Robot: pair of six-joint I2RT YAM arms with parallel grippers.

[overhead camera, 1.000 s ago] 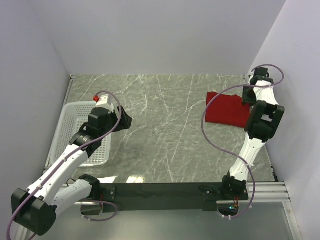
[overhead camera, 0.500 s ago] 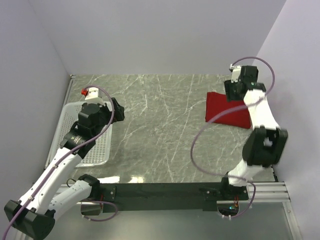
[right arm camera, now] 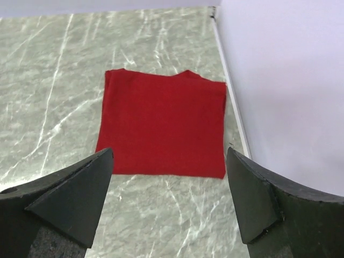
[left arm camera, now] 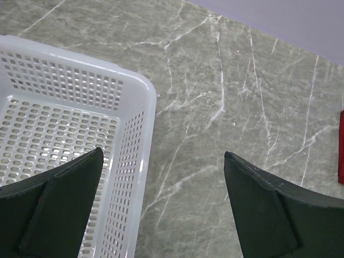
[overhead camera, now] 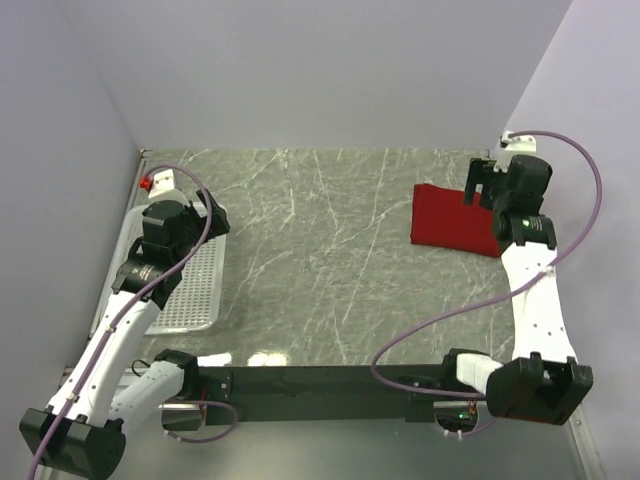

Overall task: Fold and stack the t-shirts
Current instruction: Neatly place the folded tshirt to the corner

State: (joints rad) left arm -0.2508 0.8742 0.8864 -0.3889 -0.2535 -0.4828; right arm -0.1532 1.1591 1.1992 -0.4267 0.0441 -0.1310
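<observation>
We count one plain deep-red cloth t-shirt (overhead camera: pixel 450 220), folded flat at the upper right of the top view near the side wall, and one white plastic mesh basket (overhead camera: pixel 190 295) at far left on the grey marble table (overhead camera: pixel 320 260). The left gripper (left arm camera: pixel 162 156) and right gripper (right arm camera: pixel 169 153) are both spread wide with nothing in them. The right one's wrist covers the shirt's right edge from above.

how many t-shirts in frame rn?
1. A folded red t-shirt lies flat at the far right of the table. None shows in the white mesh basket at left, though part of it is hidden.
</observation>
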